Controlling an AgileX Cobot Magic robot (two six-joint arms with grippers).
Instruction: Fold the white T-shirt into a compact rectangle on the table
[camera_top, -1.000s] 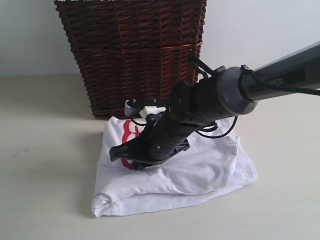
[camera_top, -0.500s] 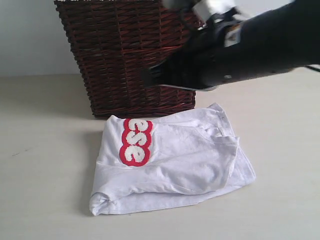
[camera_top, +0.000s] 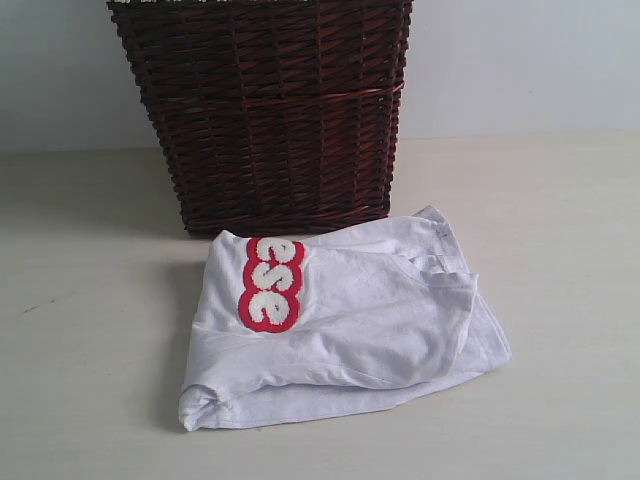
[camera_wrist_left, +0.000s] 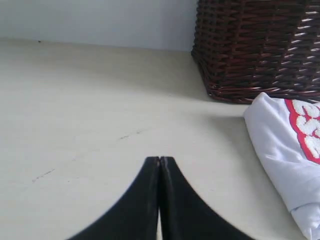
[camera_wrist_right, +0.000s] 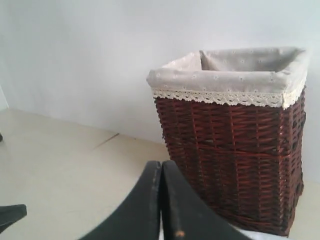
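The white T-shirt (camera_top: 350, 330) lies folded into a rough rectangle on the cream table (camera_top: 80, 350), just in front of the basket, with red-outlined letters showing near its left side. Part of the T-shirt (camera_wrist_left: 290, 150) also shows in the left wrist view. My left gripper (camera_wrist_left: 159, 159) is shut and empty, low over bare table (camera_wrist_left: 75, 125) beside the shirt. My right gripper (camera_wrist_right: 161, 163) is shut and empty, raised with the basket in front of it. Neither arm appears in the exterior view.
A dark red-brown wicker basket (camera_top: 270, 110) stands behind the shirt, touching its far edge; its basket (camera_wrist_right: 240, 150) lining is beige cloth with white lace trim (camera_wrist_right: 220, 95). A pale wall rises behind the table.
The right arm, which was down on the shirt a second ago, lifted up and away and has left the exterior view. The shirt lies uncovered, its shape unchanged.
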